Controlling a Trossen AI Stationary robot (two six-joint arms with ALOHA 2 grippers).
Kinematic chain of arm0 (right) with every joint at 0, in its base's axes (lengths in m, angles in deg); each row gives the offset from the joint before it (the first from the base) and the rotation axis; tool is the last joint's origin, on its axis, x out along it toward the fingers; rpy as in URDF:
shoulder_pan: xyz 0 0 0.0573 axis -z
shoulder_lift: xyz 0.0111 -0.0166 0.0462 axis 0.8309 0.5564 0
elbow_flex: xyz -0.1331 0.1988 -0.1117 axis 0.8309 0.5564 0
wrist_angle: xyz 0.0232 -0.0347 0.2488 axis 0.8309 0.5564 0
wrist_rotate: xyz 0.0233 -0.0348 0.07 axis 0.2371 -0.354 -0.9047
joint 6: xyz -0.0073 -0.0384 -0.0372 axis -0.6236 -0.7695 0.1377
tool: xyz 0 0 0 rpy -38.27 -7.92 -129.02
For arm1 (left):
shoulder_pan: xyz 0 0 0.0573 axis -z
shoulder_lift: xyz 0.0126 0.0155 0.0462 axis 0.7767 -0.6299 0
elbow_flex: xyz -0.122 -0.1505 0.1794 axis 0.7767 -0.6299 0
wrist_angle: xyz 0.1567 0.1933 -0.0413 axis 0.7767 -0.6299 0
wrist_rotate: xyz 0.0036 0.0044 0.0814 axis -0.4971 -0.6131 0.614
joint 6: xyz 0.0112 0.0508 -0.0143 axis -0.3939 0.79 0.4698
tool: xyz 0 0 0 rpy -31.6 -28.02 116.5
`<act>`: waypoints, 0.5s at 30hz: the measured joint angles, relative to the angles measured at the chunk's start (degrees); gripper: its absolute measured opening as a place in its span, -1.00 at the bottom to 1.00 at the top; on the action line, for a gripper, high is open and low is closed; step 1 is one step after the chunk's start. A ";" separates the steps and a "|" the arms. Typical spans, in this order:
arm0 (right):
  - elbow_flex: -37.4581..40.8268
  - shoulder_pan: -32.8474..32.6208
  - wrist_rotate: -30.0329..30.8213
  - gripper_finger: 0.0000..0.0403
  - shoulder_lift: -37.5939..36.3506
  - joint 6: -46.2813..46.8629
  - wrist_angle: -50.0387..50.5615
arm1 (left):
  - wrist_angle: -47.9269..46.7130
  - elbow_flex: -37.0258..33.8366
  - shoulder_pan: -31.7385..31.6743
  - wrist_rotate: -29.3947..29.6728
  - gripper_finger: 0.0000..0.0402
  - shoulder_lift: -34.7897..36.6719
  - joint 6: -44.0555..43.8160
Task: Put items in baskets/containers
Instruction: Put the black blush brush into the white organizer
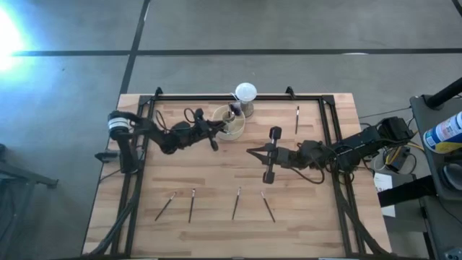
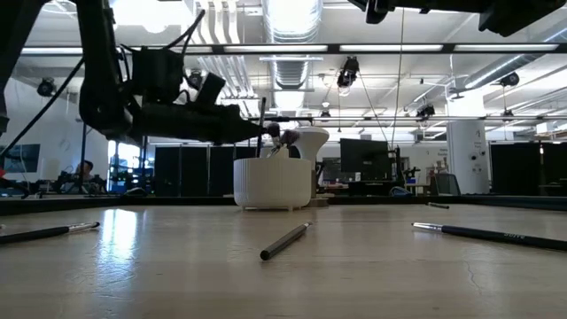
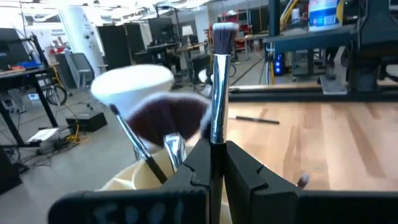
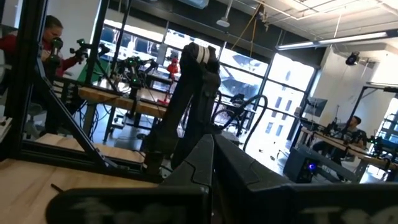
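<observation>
The cream cup (image 1: 232,123) stands near the table's far edge, with a few brushes (image 3: 163,124) standing in it; it also shows in the low view (image 2: 273,182). My left gripper (image 1: 214,136) hovers at the cup's near-left rim, shut on a dark-handled brush (image 3: 216,93) that stands upright over the cup (image 2: 263,111). My right gripper (image 1: 254,152) hangs shut and empty over the table's middle, pointing left. Several brushes (image 1: 236,203) lie flat along the near side, and one more brush (image 1: 297,119) lies on the far right. My left gripper pinches the brush's dark handle (image 3: 215,163) just below the silver ferrule (image 3: 216,115) between its two fingers. The fingers come level from the table's left, across the brush. The brush is lifted clear and upright, bristles (image 3: 224,37) up, its lower end hidden behind the fingers.
A white, flat-topped, flared head on a small stand (image 1: 245,94) sits just beyond the cup. A dark metal frame (image 1: 328,115) runs around the table top. Bare wood lies between the cup and the row of brushes (image 2: 285,241) on the near side.
</observation>
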 joint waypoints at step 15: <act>-0.13 -0.02 -0.11 -0.96 0.00 -0.87 -0.05 | -3.77 -0.63 0.11 4.07 -0.82 -0.26 -3.11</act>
